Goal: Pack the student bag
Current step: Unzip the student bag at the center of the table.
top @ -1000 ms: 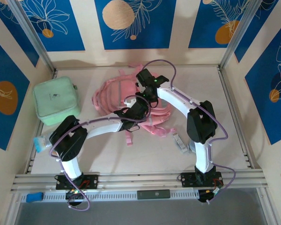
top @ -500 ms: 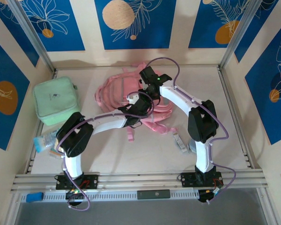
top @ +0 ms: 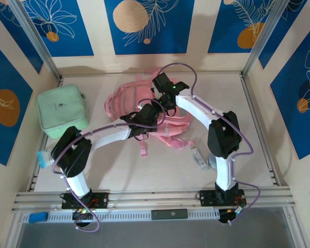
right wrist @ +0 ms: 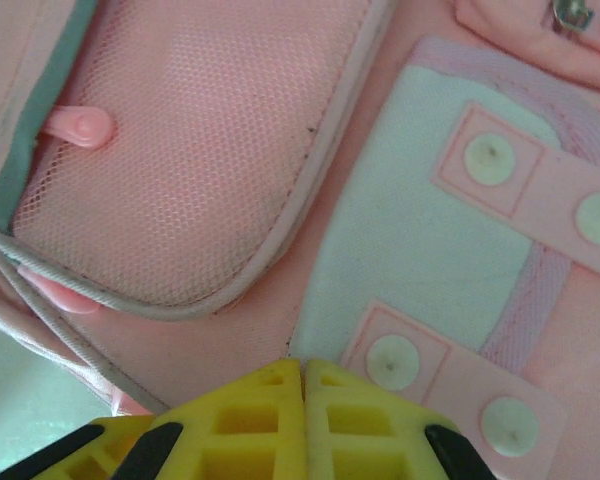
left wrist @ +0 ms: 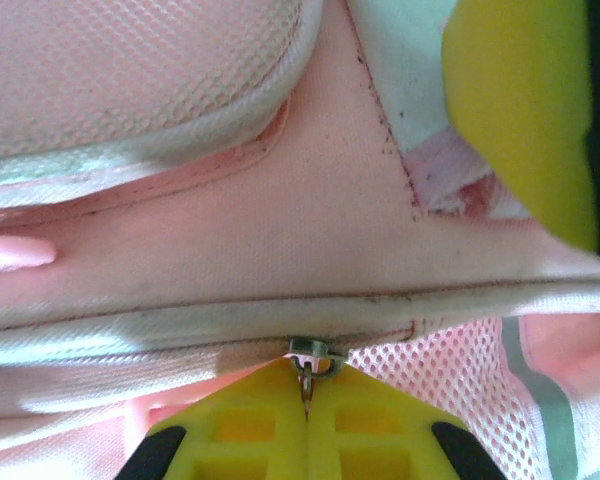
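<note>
Early stage by my read; the student bag [top: 120,98] lies flat at the far middle of the table [top: 160,175], pink fabric, straps trailing toward the near side, and nothing in these views reads as packed; the mint green case [top: 62,116] sits outside the bag, well apart to its left, near the left wall; a small clear-and-blue packet [top: 44,157] lies at the left table edge beside the left arm, and a small pale object [top: 199,157] lies to the right of the straps, both unpacked; both arms reach over the bag's middle; left gripper [left wrist: 307,385] is clenched on a metal zip pull [left wrist: 315,349] at a seam of the bag, tab caught between the yellow tips, so the step in hand looks like working a zip, probably opening a pocket; how far that zip stands open I cannot tell, seam runs sideways out of the close view; right gripper [right wrist: 303,372] has its jaws pressed together, tips against the bag next to a white panel with round snaps [right wrist: 450,250] and a mesh pocket [right wrist: 190,140]; whether a fold of fabric is pinched there, cannot tell; it may be steadying the bag; left to do: get a compartment open, load the loose items, zip up; surface is pale wood, smooth, with an aluminium rail [top: 160,199] along the near edge carrying the arm bases; room is a booth, cream walls with blue panels [top: 144,26] printed with white leaves and orange circles, metal posts at the corners.
</note>
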Controlling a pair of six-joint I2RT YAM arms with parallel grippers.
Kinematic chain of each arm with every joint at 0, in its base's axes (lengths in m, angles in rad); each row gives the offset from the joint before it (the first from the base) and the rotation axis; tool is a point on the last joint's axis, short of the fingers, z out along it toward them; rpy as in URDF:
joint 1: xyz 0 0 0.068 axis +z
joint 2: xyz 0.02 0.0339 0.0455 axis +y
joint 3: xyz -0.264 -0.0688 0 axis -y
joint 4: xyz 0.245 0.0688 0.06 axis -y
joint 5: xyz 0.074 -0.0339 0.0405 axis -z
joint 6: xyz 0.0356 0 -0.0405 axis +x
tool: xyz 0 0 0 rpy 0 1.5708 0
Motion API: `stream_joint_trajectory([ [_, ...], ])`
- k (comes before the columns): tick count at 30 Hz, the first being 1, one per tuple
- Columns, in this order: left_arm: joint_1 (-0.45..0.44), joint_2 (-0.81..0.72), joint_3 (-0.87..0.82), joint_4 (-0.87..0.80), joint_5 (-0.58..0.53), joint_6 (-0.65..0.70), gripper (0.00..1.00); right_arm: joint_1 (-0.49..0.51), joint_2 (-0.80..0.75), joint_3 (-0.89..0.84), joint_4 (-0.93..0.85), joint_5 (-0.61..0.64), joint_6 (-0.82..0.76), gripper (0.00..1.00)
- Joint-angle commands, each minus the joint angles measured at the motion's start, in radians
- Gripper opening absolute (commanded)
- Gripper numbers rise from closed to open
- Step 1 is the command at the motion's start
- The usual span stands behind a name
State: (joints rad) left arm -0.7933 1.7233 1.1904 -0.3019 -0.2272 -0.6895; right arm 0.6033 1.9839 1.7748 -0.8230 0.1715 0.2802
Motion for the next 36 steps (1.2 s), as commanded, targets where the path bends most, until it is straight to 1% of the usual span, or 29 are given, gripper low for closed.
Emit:
stream_joint_trajectory([
  [1, 0.013, -0.105, 0.005, -0.118, 0.090, 0.097, 0.00, 0.038, -0.028, 0.023, -0.015, -0.004, -0.095, 0.00],
  [4, 0.019, -0.130, -0.007, -0.214, 0.078, 0.156, 0.00, 0.051, 0.005, 0.057, -0.060, 0.032, -0.131, 0.00],
  [6, 0.032, -0.140, -0.015, -0.255, 0.075, 0.179, 0.00, 0.058, 0.016, 0.072, -0.080, 0.018, -0.133, 0.00],
  [8, 0.050, -0.152, -0.035, -0.243, 0.085, 0.183, 0.00, 0.073, 0.016, 0.072, -0.077, 0.016, -0.124, 0.00],
  [10, 0.069, -0.156, -0.055, -0.206, 0.121, 0.179, 0.00, 0.079, 0.017, 0.082, -0.089, -0.022, -0.096, 0.00],
  [12, 0.079, -0.153, -0.059, -0.187, 0.133, 0.163, 0.00, 0.077, 0.010, 0.081, -0.105, -0.052, -0.060, 0.13],
  [15, 0.083, -0.155, -0.058, -0.174, 0.125, 0.156, 0.00, 0.067, -0.036, 0.032, -0.119, -0.063, -0.005, 0.29],
  [17, 0.085, -0.164, -0.072, -0.158, 0.114, 0.142, 0.00, 0.040, -0.095, -0.046, -0.100, -0.090, 0.062, 0.32],
  [18, 0.086, -0.170, -0.083, -0.131, 0.121, 0.134, 0.00, 0.021, -0.130, -0.095, -0.075, -0.134, 0.092, 0.35],
  [19, 0.088, -0.177, -0.102, -0.099, 0.143, 0.129, 0.00, 0.004, -0.165, -0.153, -0.050, -0.161, 0.127, 0.39],
  [21, 0.087, -0.181, -0.127, -0.036, 0.182, 0.127, 0.00, -0.016, -0.217, -0.246, -0.002, -0.197, 0.193, 0.42],
  [23, 0.089, -0.179, -0.134, -0.023, 0.181, 0.129, 0.00, -0.034, -0.250, -0.330, 0.039, -0.235, 0.297, 0.42],
  [25, 0.088, -0.179, -0.135, -0.026, 0.177, 0.133, 0.00, -0.039, -0.292, -0.444, 0.154, -0.309, 0.400, 0.41],
  [27, 0.089, -0.179, -0.132, -0.020, 0.187, 0.136, 0.00, -0.027, -0.318, -0.528, 0.249, -0.316, 0.458, 0.40],
  [28, 0.086, -0.180, -0.132, -0.018, 0.194, 0.143, 0.00, -0.027, -0.316, -0.553, 0.273, -0.305, 0.477, 0.38],
  [30, 0.086, -0.180, -0.128, -0.035, 0.186, 0.150, 0.00, -0.049, -0.300, -0.572, 0.296, -0.311, 0.480, 0.31],
  [31, 0.087, -0.179, -0.124, -0.049, 0.178, 0.157, 0.00, -0.063, -0.290, -0.577, 0.302, -0.303, 0.473, 0.29],
  [34, 0.087, -0.183, -0.108, -0.118, 0.140, 0.162, 0.00, -0.115, -0.259, -0.579, 0.304, -0.297, 0.443, 0.25],
  [36, 0.087, -0.188, -0.101, -0.156, 0.134, 0.167, 0.00, -0.133, -0.248, -0.577, 0.309, -0.226, 0.412, 0.24],
])
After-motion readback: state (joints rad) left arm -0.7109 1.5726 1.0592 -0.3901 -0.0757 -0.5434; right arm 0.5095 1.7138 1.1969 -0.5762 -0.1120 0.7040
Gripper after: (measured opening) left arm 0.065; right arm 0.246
